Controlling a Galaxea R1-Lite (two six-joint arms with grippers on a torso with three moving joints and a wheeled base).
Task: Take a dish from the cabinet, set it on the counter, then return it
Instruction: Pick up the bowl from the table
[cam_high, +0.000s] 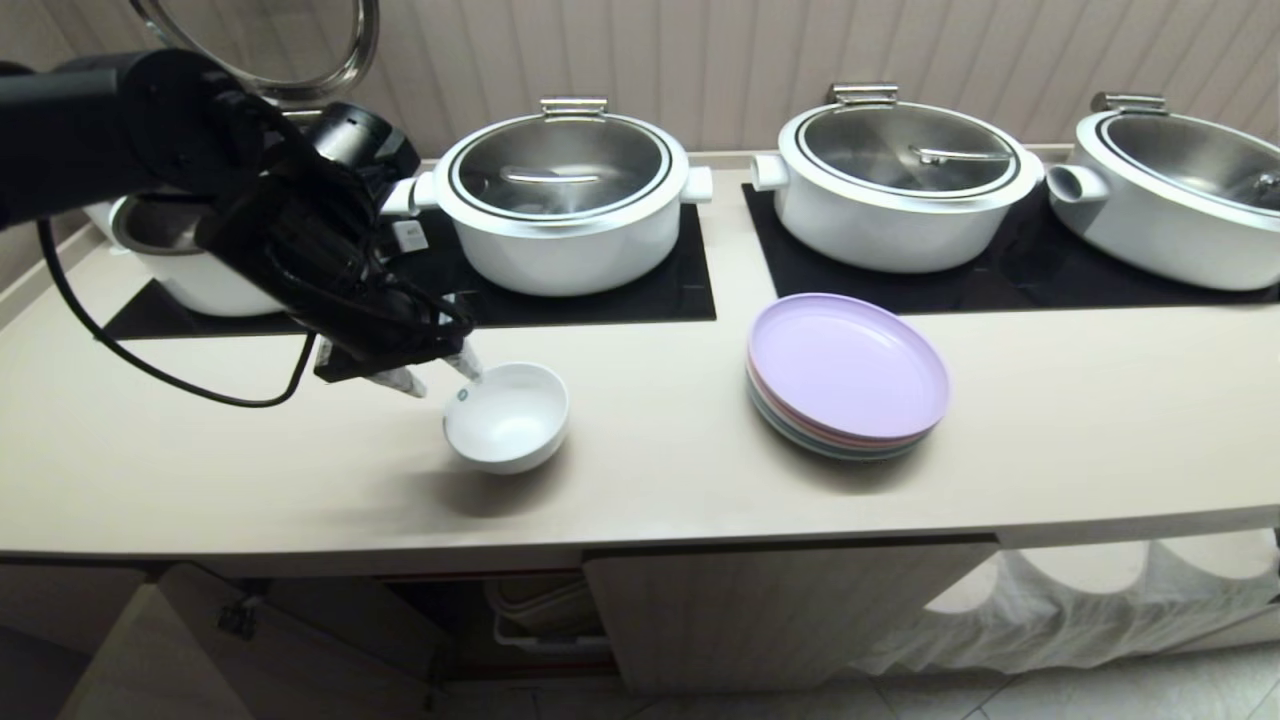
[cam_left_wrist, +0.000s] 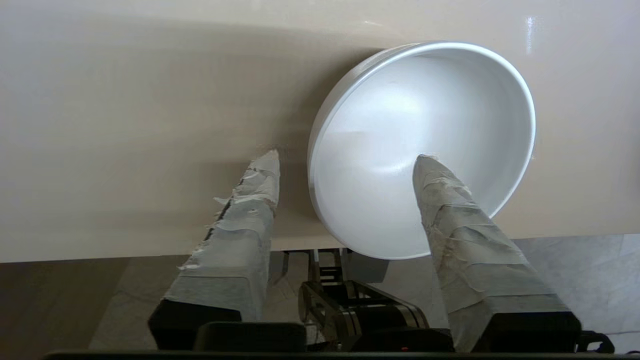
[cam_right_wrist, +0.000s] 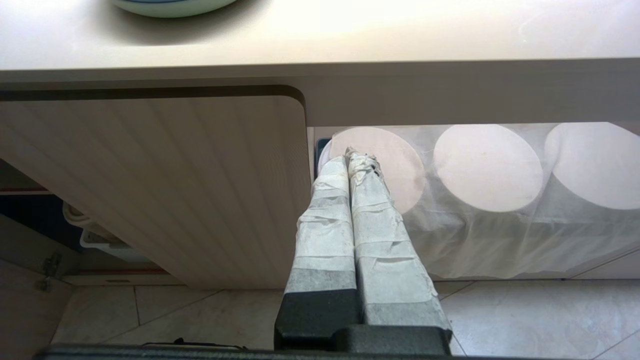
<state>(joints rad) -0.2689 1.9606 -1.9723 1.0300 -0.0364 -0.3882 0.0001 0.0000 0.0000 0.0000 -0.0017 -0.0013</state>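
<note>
the left pincer (cam_left_wrist: 345, 162) stands wide, one taped finger inside and one outside the rim of the small white round bowl (cam_high: 507, 416), which sits on the cream desk (cam_high: 650, 450) beside stacked pastel plates (cam_high: 847, 377). right pincer (cam_right_wrist: 356, 155) pressed together.

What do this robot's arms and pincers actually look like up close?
The left arm is bulky glossy black, trailing a thin black cable. Both the left gripper and right gripper have two long tapered fingers wrapped in frayed grey-white tape over black bases.
</note>
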